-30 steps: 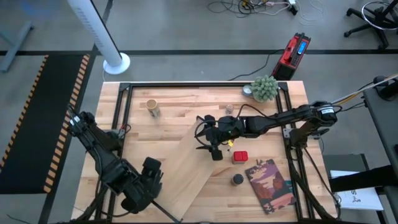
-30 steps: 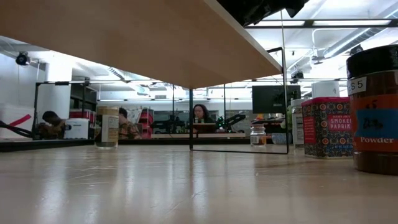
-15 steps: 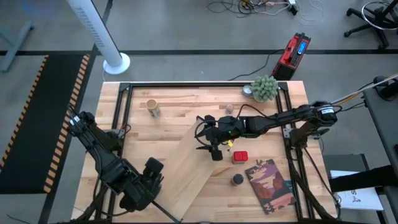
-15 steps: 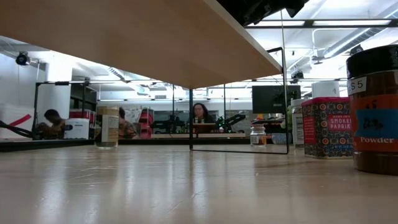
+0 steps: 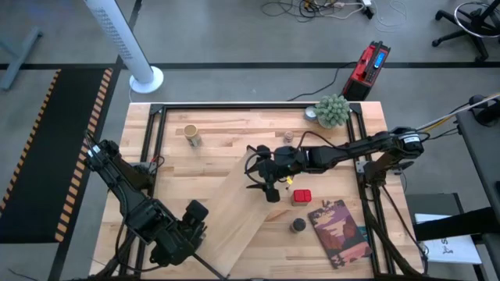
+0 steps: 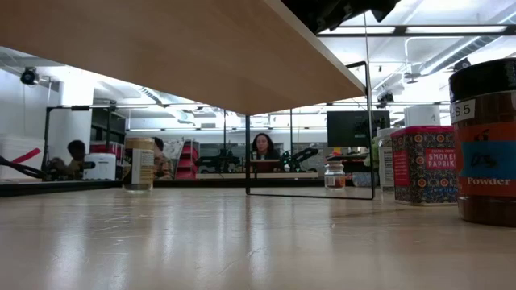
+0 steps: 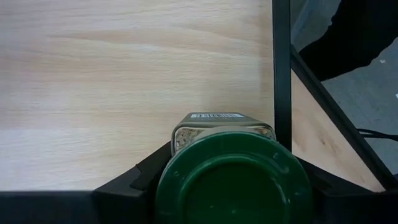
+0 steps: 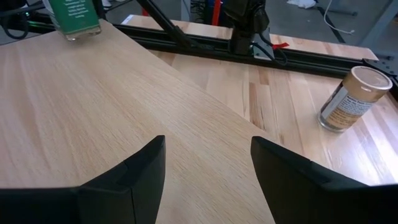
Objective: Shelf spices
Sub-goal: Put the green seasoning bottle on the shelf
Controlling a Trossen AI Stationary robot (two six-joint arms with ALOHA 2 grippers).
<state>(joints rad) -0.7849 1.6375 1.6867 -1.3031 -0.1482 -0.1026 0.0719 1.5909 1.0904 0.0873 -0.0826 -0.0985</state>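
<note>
The shelf (image 5: 234,211) is a pale board lying slantwise across the table's middle, raised on thin black rails (image 6: 247,153). My left gripper (image 5: 195,212) is over the shelf's near-left end, shut on the green-topped jar (image 7: 233,183). My right gripper (image 5: 269,186) hangs open over the shelf's far-right end (image 8: 205,143), with nothing between its fingers. On the tabletop stand the tan-topped jar (image 5: 191,134), the clear glass jar (image 5: 288,136), the red tin (image 5: 301,196) and the black-topped jar (image 5: 298,225). A white lid (image 6: 422,114) shows behind the red tin. My left gripper pinches the green-topped jar at its lid rim (image 7: 166,180), with one finger (image 7: 134,183) on each side. The fingers come from above, pointing down. The jar stands upright below them, and in the right wrist view its base (image 8: 79,32) seems to rest on the shelf board.
A fuzzy green plant (image 5: 333,109) stands at the far-right corner. A reddish-brown book (image 5: 340,230) lies near the right edge. A black frame (image 5: 250,107) runs round the tabletop. The shelf's end rail (image 7: 281,62) is right beside the held jar. People sit in the room behind.
My left gripper, with the green-topped jar, has stayed about where it was. The right arm has kept still.
</note>
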